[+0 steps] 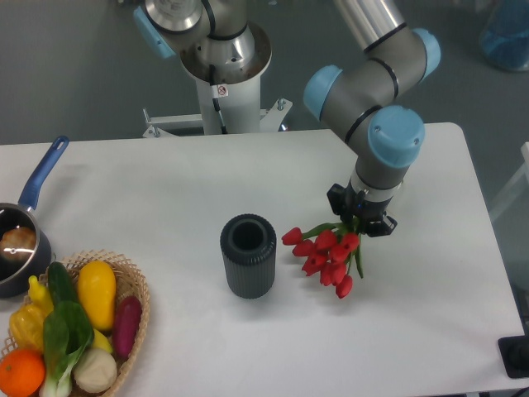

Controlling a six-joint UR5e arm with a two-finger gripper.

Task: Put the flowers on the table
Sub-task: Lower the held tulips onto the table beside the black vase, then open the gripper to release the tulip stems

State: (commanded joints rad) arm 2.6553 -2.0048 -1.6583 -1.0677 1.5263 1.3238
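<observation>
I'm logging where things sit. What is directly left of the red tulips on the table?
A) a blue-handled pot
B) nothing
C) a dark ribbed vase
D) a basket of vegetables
C: the dark ribbed vase stands upright just left of the tulips, which hang from the claw.
</observation>
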